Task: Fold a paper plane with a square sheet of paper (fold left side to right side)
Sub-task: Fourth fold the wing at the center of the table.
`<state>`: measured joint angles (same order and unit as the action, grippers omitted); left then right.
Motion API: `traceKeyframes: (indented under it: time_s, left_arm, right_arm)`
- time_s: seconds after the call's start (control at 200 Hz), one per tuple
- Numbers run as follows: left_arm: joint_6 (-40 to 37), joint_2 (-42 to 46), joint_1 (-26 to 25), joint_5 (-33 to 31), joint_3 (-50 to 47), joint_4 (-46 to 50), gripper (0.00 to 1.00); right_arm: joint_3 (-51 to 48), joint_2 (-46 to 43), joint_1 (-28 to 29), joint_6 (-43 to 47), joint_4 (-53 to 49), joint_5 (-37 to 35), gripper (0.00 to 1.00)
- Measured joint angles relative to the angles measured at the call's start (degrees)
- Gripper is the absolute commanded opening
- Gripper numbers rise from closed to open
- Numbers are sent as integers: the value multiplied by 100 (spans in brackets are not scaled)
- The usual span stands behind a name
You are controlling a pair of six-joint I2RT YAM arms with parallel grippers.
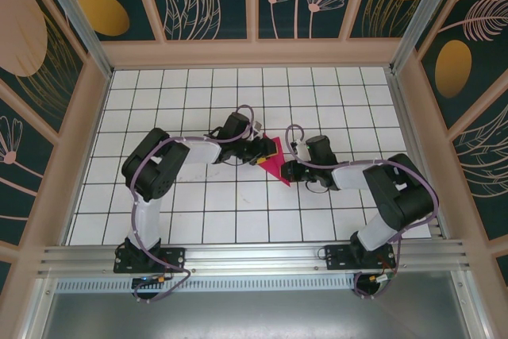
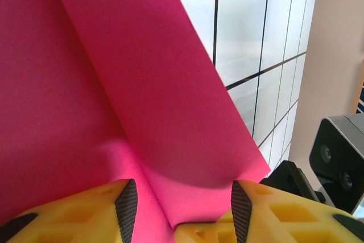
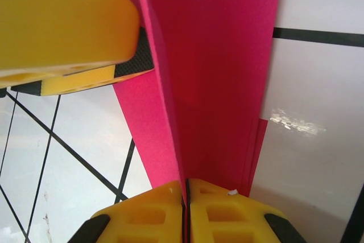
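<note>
The magenta-pink paper plane (image 1: 275, 163) lies half folded at the middle of the tiled table, between both grippers. In the left wrist view a long flap of it (image 2: 142, 83) stands up off the lower layer and curls down between my left gripper's (image 2: 181, 209) wide-apart fingers, so that gripper is open around the fold. My right gripper (image 3: 186, 192) is shut on the plane's near edge, with the raised layer (image 3: 222, 72) running straight away from its closed fingertips. A yellow finger of the left gripper (image 3: 62, 21) presses against the paper from the left.
The white gridded table (image 1: 214, 212) spreads around the paper. Patterned walls enclose it, and an aluminium rail (image 1: 254, 256) runs along the near edge. The right arm's dark wrist camera (image 2: 341, 157) sits close beside my left gripper.
</note>
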<state>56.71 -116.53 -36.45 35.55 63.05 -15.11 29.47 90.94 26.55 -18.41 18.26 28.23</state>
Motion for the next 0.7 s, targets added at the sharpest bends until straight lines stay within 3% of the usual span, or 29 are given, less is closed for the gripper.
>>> traceKeyframes:
  time_s: [0.701]
  left_arm:
    - [-48,-177,0,-83,245,223,49]
  right_arm:
    - [184,223,-205,-42,39,358,17]
